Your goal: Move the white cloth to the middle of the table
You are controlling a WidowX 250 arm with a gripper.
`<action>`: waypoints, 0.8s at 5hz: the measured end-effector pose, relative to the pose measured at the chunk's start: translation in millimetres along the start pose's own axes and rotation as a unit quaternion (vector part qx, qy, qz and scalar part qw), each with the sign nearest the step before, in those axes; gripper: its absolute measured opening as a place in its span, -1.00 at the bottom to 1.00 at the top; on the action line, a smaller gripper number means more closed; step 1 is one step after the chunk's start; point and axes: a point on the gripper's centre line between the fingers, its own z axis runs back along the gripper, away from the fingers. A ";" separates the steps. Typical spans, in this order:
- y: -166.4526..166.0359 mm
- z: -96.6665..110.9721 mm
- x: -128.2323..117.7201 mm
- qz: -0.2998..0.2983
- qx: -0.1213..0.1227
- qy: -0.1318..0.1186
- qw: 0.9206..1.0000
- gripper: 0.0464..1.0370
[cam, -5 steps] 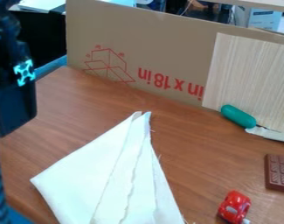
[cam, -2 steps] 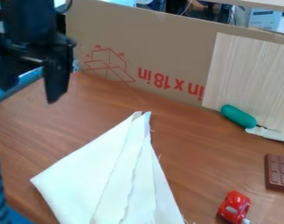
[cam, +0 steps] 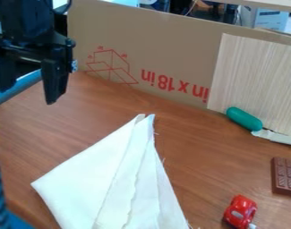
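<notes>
Now the gripper point(cam: 27, 96) has shifted slightly; the white cloth point(cam: 102, 179) hasn't.

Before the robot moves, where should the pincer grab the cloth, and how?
Probably the narrow far tip, from straight above, one finger on each side. The cloth spreads wide nearer us, but its folds bunch at the tip, so the open pincer could squeeze them.

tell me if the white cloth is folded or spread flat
Folded: the white cloth shows several overlapping layers, with long edges running up to a narrow point.
</notes>
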 end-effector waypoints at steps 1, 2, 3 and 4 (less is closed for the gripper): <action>0.0 0.0 0.0 0.000 0.000 0.000 1.000 0.93; -0.2 -0.6 2.7 -0.002 0.001 -0.006 1.000 0.93; -15.4 -45.6 24.0 -0.088 0.011 -0.031 0.996 0.93; -20.1 -93.1 22.8 -0.135 -0.006 -0.067 0.989 0.93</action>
